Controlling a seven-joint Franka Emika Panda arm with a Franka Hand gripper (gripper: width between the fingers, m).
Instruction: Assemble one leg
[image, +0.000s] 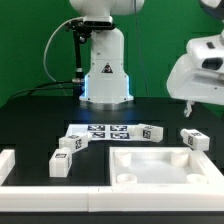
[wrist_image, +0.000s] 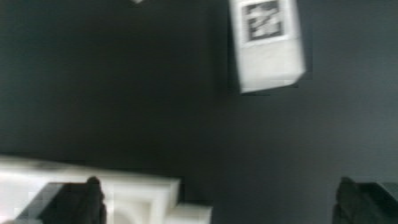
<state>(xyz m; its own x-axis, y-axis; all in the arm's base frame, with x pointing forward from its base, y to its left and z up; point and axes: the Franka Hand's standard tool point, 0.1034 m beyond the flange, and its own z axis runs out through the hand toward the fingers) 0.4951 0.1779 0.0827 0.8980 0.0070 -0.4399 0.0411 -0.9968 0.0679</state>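
Observation:
Several small white legs with square tags lie on the black table in the exterior view: one at the right (image: 193, 139), one by the tag strip (image: 152, 130), two at the left (image: 72, 143) (image: 60, 163). My gripper (image: 187, 107) hangs above the right-hand leg, clear of it. In the wrist view one leg (wrist_image: 267, 45) lies on the dark table, well away from the fingers. The gripper (wrist_image: 221, 202) is open and empty, with both dark fingertips (wrist_image: 71, 200) showing far apart. A corner of the large white panel (wrist_image: 111, 190) sits by one finger.
The large white panel with round holes (image: 165, 150) lies at the front right. The marker board (image: 100, 131) lies mid-table. A white raised fence (image: 10, 165) runs along the front left. The robot base (image: 105, 70) stands at the back.

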